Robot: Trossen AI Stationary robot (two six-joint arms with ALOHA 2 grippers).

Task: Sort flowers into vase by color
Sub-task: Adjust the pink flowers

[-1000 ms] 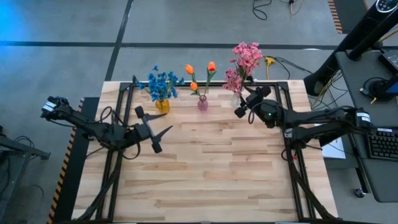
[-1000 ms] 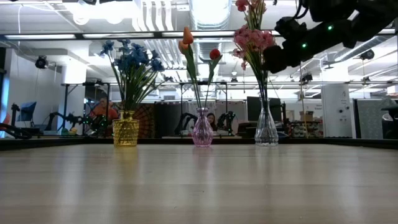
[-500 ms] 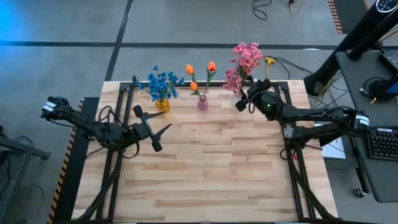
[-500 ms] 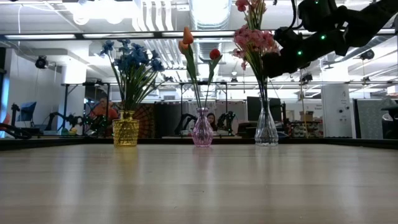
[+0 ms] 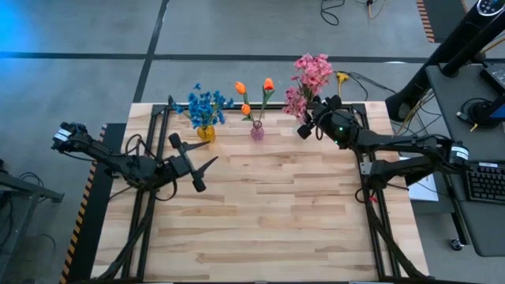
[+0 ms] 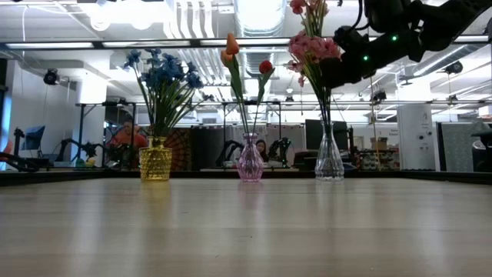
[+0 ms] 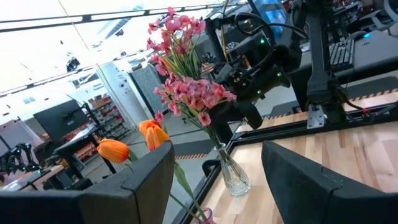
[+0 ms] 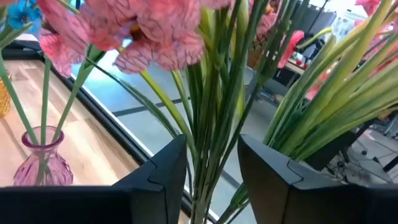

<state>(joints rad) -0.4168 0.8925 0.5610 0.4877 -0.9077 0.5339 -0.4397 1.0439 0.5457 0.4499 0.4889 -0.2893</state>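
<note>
Three vases stand along the table's far edge. A yellow vase [image 5: 206, 133] holds blue flowers [image 5: 207, 104]. A pink vase [image 5: 257, 131] holds orange tulips [image 5: 254, 87]. A clear vase [image 6: 329, 158] holds pink flowers [image 5: 312, 75]. My right gripper [image 8: 212, 149] is at the pink flowers, level, open, with their green stems [image 8: 208, 118] between its fingers above the vase. My left gripper [image 5: 199, 169] hangs open over the table's left middle, with nothing between its fingers. My right gripper comes level from the table's right, its fingers [image 8: 163, 171] on either side of the pink flowers' stems [image 8: 204, 158], across them, below the blooms. Whether the fingers touch the stems I cannot tell. The flowers stand upright in the clear vase.
Black frame rails [image 5: 162, 118] run along the table's left, right and far sides. Bare wooden tabletop [image 5: 268, 213] fills the middle and near part. A desk with a keyboard [image 5: 483, 181] stands beyond the right edge.
My right gripper has gone toward the table's far edge and a little up, in to the pink flowers' stems. The vases and flowers stand where they were.
</note>
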